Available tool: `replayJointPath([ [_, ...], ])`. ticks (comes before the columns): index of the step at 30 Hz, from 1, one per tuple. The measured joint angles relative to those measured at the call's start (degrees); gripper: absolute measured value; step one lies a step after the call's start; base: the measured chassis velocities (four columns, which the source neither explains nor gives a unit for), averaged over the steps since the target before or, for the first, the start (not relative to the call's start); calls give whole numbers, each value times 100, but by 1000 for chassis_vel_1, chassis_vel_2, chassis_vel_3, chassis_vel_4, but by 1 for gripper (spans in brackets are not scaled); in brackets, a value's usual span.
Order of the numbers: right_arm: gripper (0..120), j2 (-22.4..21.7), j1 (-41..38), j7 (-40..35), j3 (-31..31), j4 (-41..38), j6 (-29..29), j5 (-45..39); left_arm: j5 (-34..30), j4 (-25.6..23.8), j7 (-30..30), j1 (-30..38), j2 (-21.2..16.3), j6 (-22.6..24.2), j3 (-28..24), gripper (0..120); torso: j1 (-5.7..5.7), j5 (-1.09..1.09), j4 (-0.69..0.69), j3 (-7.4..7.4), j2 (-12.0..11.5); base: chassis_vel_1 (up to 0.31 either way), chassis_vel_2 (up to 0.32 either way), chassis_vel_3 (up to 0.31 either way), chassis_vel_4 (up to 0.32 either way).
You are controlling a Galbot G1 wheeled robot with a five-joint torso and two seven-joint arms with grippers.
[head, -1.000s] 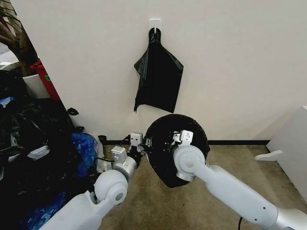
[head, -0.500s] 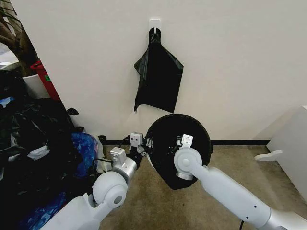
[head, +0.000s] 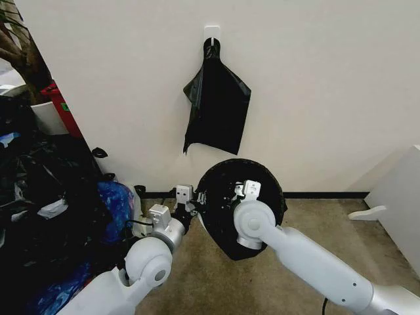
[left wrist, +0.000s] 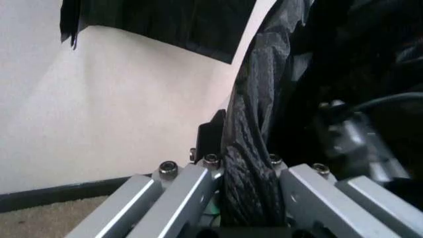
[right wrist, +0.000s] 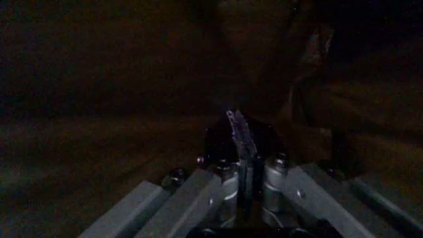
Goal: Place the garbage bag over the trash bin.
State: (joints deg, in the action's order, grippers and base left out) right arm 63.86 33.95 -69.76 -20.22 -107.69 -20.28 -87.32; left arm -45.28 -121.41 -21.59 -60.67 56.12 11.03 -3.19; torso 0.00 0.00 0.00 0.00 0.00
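Against the wall's foot, below the hanging bags (head: 216,98), the garbage bag (head: 226,230) already wraps the trash bin (head: 205,220); its round mouth faces you, long axis tipped toward the camera. You are at the seating step. Left gripper (left wrist: 248,196) clamps a bunched fold of bag at the mouth's left edge; right gripper (right wrist: 243,144) sits inside, fingers pressed together on a thin film edge. Next, judge: pull the film evenly over the rim.

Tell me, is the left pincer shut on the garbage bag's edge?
Yes, in the left wrist view the left pincer has a gathered fold of the garbage bag clamped between its fingers.
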Motion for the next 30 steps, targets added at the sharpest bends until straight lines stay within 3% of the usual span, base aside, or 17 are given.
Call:
replayJointPath([
  [15,0,120,27,227,174,672,-82,187,-85,-236,20,-121,-106,24,87,1,0,0,0,0,0,0,0,0,0],
  [30,0,59,-26,56,-108,-93,-11,-84,-72,-10,27,-60,-38,17,79,1,0,-1,0,0,0,0,0,0,0],
])
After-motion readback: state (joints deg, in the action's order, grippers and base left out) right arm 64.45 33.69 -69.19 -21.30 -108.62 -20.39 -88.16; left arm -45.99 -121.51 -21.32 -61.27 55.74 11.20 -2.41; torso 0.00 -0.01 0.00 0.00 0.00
